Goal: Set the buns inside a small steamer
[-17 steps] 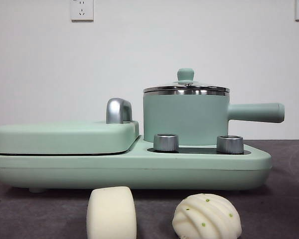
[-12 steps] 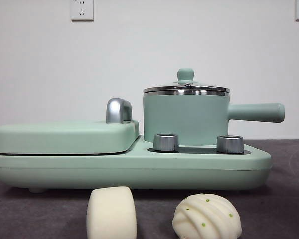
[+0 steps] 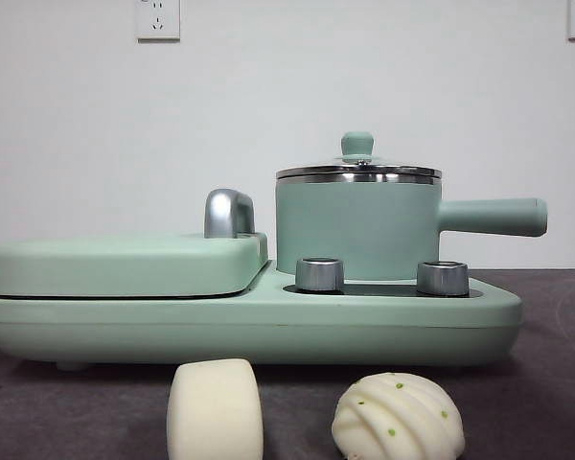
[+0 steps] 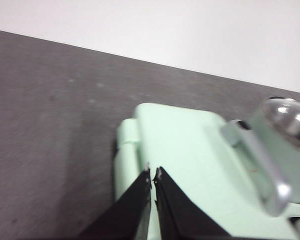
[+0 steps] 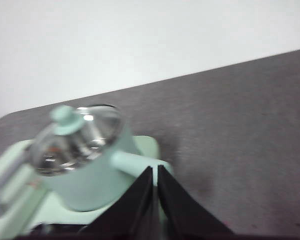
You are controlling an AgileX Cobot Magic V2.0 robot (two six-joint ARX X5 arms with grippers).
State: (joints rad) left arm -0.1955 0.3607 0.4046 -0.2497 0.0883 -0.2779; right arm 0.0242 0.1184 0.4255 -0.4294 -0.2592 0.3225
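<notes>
Two buns lie on the dark table near the camera: a smooth cream cylinder (image 3: 215, 410) and a pleated dome with green specks (image 3: 398, 417). Behind them the small steamer (image 3: 358, 225), a mint-green pot with a straight side handle and a glass lid with a green knob, stands on the right of a mint-green cooker base (image 3: 249, 321). The lid is on. The steamer (image 5: 82, 160) also shows in the right wrist view, ahead and to the left of my right gripper (image 5: 155, 172), which is shut and empty. My left gripper (image 4: 152, 175) is shut and empty in front of the flat griddle lid (image 4: 190, 165).
A flat mint-green griddle (image 3: 125, 264) with a chrome handle (image 3: 228, 213) fills the left of the base. Two steel knobs (image 3: 319, 274) sit in front of the pot. A white wall with sockets stands behind. Neither arm shows in the front view.
</notes>
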